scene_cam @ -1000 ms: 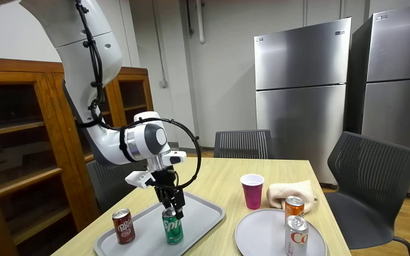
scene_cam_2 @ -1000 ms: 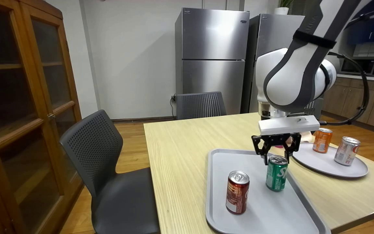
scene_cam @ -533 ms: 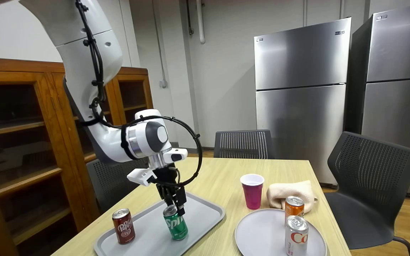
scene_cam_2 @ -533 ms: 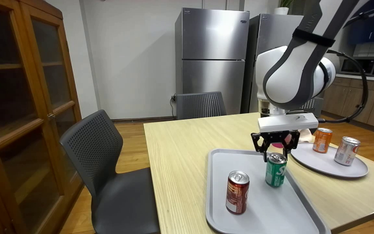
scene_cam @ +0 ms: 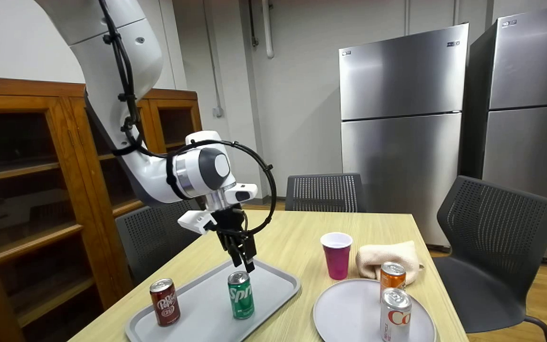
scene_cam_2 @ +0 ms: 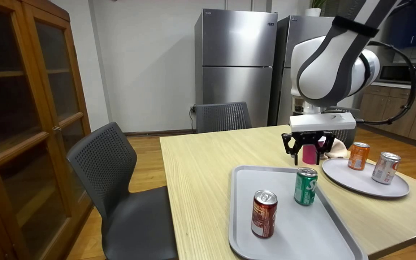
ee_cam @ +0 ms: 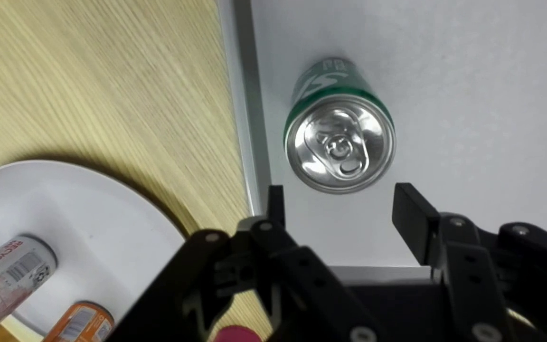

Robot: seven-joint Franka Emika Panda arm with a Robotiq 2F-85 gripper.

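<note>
In an exterior view, the green can (scene_cam: 241, 295) stands upright on the grey tray (scene_cam: 205, 306), and the gripper (scene_cam: 243, 266) hangs just above it, at twelve o'clock. With that can as the dial's centre, the dark red can (scene_cam: 165, 302) stands at nine, the cup (scene_cam: 336, 259) at two and the round plate (scene_cam: 342, 311) at three; the plate carries the silver can (scene_cam: 395, 316), which partly hides the orange can (scene_cam: 391, 276), and the cloth (scene_cam: 392, 254) lies behind them. In an exterior view, the gripper (scene_cam_2: 307, 161) is released, jaws parted, clear of the green can (scene_cam_2: 306, 187) at six o'clock below; from that can, the dark red can (scene_cam_2: 264, 213) sits at eight. In the wrist view, the green can (ee_cam: 340, 142) lies at twelve from the space between the jaws, the tray's edge just beside it at nine.
</note>
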